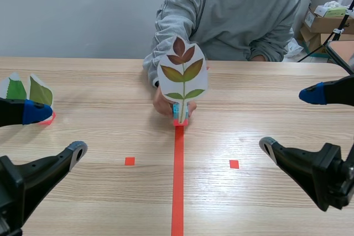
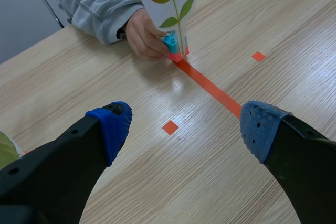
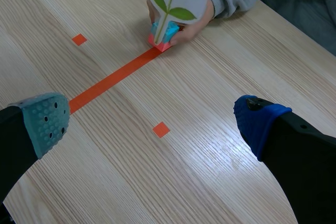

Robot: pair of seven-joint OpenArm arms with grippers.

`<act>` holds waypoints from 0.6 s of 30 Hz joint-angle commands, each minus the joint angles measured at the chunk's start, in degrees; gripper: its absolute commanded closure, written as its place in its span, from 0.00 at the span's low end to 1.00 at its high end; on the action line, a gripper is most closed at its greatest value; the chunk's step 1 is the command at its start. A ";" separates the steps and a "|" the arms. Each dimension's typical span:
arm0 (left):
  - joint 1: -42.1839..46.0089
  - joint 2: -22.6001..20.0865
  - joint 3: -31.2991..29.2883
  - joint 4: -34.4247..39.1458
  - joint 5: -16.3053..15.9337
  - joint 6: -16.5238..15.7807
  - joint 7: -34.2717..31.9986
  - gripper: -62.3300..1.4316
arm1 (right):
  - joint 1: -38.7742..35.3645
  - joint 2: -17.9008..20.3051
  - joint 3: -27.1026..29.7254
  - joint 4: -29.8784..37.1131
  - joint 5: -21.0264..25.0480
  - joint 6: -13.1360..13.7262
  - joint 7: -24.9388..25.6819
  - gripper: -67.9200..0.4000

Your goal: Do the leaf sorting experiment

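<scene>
— Grippers?
— Left gripper (image 1: 55,131) part open and right gripper (image 1: 290,120) wide open, holding nothing, one each side of the tape line's (image 1: 177,186) near end.
— The leaf card (image 1: 182,75)?
— Upright at the line's far end, a person's hand (image 2: 143,38) gripping its base there.

This looks like a lab or test room in an office-like space. A pale wood-grain table (image 1: 83,81) is marked with an orange-red tape line (image 1: 177,186) and small tape squares (image 1: 129,161), and a paper leaf card (image 1: 182,73) stands at the line's far end. A person (image 1: 232,15) sits across it before a bare grey wall (image 1: 72,9). Stacked cardboard boxes (image 1: 321,24) and a black stand leg (image 1: 318,50) crowd the scene view's upper right.
</scene>
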 commanded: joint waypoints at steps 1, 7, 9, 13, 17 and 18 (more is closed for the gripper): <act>-0.15 0.15 0.33 1.09 -0.35 0.00 -0.81 0.27 | 0.37 0.13 0.52 0.22 0.90 0.44 1.05 0.04; -0.15 0.15 0.33 1.09 -0.35 0.00 -0.81 0.27 | 0.37 0.13 0.52 0.22 1.20 0.44 1.05 0.04; -0.15 0.15 0.33 1.09 -0.35 0.00 -0.81 0.27 | 0.37 0.13 0.52 0.22 1.29 0.44 1.03 0.04; -0.15 0.15 0.33 1.09 -0.35 0.00 -0.81 0.27 | 0.37 0.13 0.52 0.22 1.29 0.44 1.05 0.04; -0.15 0.15 0.33 1.09 -0.35 0.00 -0.85 0.27 | 0.37 0.13 0.52 0.22 1.29 0.44 1.03 0.04; -0.15 0.15 0.33 1.09 -0.35 0.00 -0.85 0.27 | 0.37 0.13 0.52 0.22 1.29 0.44 1.03 0.04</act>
